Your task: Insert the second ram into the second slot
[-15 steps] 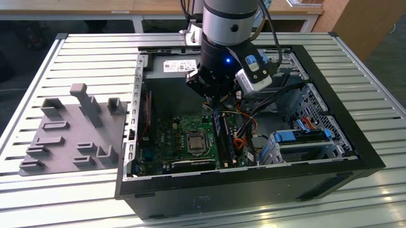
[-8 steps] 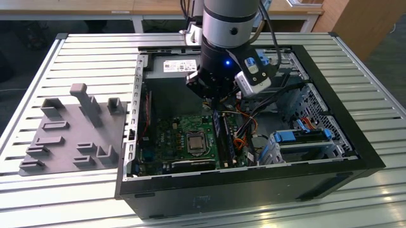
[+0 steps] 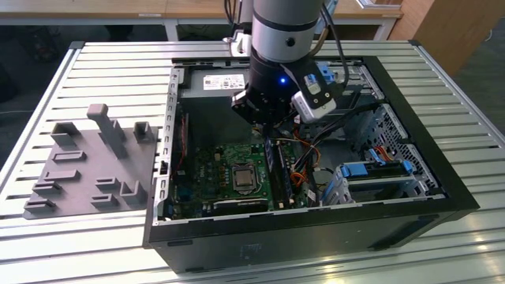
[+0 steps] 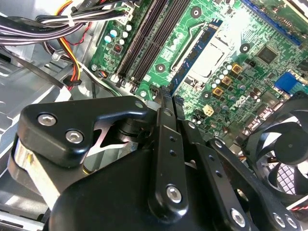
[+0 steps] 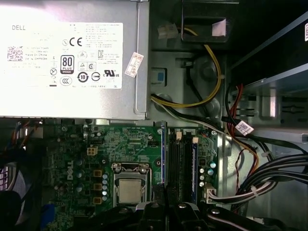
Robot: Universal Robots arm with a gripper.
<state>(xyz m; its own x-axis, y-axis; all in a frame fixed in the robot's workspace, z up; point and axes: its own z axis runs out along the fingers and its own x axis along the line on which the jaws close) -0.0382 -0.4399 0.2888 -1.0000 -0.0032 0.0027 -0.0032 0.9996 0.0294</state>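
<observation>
**A:** Gripper [image 3: 266, 127] is down inside the open case [image 3: 276, 242], right over the motherboard [image 3: 213, 171].

**B:** Fingers are narrow, pinched on the second ram [image 4: 191, 58], a thin blue stick seen edge-on along the slots [image 4: 144, 43].

**A:** In the exterior view, that's three o'clock of the CPU socket [image 3: 240, 176].

**B:** It's held by the top edge, I'd say, which leaves the contacts free. Seated? Can't tell.
</observation>
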